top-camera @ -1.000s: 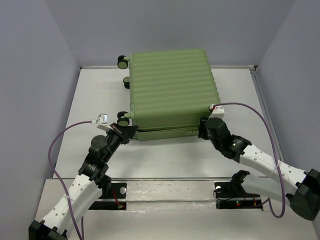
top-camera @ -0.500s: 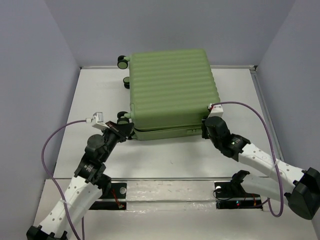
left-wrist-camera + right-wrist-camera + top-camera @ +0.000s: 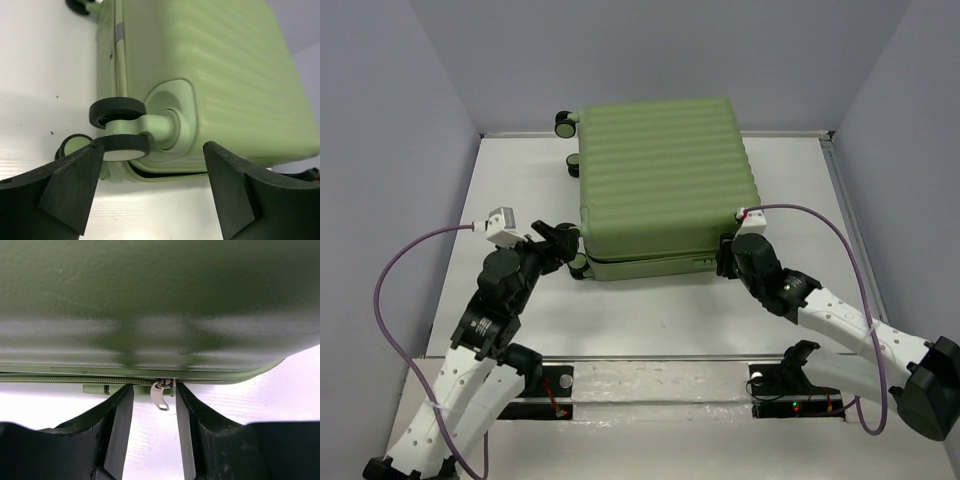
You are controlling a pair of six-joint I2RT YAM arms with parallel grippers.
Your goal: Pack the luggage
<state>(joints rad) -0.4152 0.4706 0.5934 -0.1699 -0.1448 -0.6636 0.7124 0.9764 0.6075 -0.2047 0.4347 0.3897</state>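
Note:
The luggage (image 3: 665,170) is a pale green ribbed hard-shell case lying flat and closed in the middle of the table. At its near-left corner my left gripper (image 3: 563,240) is open. In the left wrist view its fingers (image 3: 75,185) stand wide apart around a black wheel (image 3: 117,111) of the luggage (image 3: 225,75) without touching it. My right gripper (image 3: 728,258) sits at the near-right corner. In the right wrist view it (image 3: 154,390) is open, and the metal zipper pull (image 3: 160,396) hangs free between the fingers under the shell (image 3: 160,300).
Two more black wheels (image 3: 563,123) stick out at the luggage's far-left corner. Grey walls close in the white table (image 3: 510,200) on the left, right and back. A purple cable (image 3: 400,270) loops off the left wrist, and another cable (image 3: 840,235) loops off the right.
My left gripper has opened wide and drawn back to the left from the luggage's near-left corner. The right arm has stayed at the near-right corner.

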